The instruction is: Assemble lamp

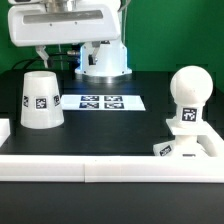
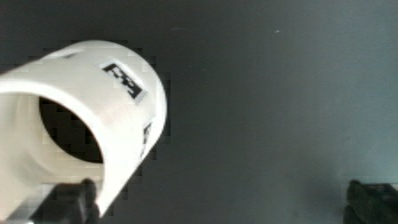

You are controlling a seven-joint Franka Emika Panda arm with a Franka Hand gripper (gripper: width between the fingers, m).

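The white cone-shaped shade [image 1: 40,100] stands on the black table at the exterior view's left, wide end down, with a square tag on its side. In the wrist view the shade [image 2: 107,100] fills one side, its dark opening showing. The round bulb [image 1: 188,92] stands upright on its stem on the low blocky base [image 1: 192,146] at the exterior view's right. My gripper [image 1: 55,60] hangs above and slightly behind the shade. It is open and empty [image 2: 217,205]; one finger [image 2: 63,205] is next to the shade's rim, the other [image 2: 374,200] is far off it.
The marker board [image 1: 100,101] lies flat on the table between shade and bulb. The white robot pedestal [image 1: 104,60] stands behind it. A white fence [image 1: 100,168] runs along the table's front edge, and a white block [image 1: 4,128] sits at the left edge.
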